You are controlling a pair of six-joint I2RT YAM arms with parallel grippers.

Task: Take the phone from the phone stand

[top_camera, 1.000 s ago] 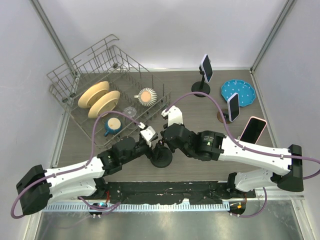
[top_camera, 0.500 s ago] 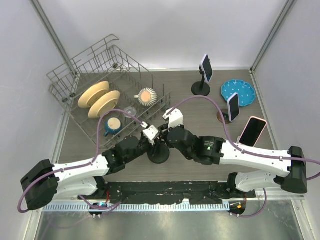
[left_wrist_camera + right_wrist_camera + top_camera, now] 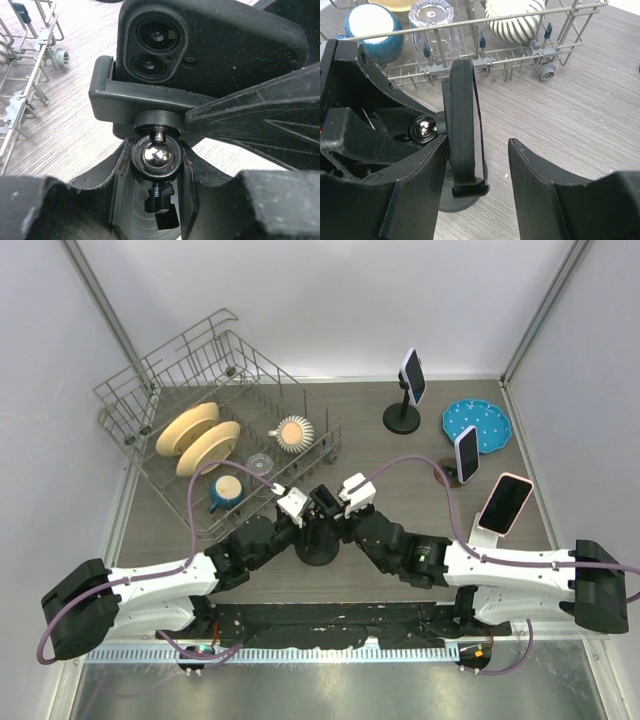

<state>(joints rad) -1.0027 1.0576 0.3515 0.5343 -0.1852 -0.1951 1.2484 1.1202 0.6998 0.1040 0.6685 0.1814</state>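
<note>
Two tools engaged, phone [image 3: 462, 120] not yet out: it sits clamped in the phone stand [image 3: 318, 554] on the surface [image 3: 360, 405]. Left tool [image 3: 156, 175] pinches the stand's ball joint; right tool [image 3: 477, 150] gapes astride the phone. Grip and lift-out remain. Dish rack [image 3: 150, 390] holds two plates [image 3: 208, 448], blue cup [image 3: 226, 490], glass [image 3: 260, 462], striped bowl [image 3: 293, 432].

We see that the right gripper [image 3: 337, 510] has opened at the top of the phone stand [image 3: 318, 550] and now faces the left gripper [image 3: 303, 514] across it, so the dark phone [image 3: 325, 500] shows between the two wrists. The stand's base has slid slightly toward the left gripper. The right forearm has dropped lower, uncovering the foot of the pink phone [image 3: 505, 502] behind it.
</note>
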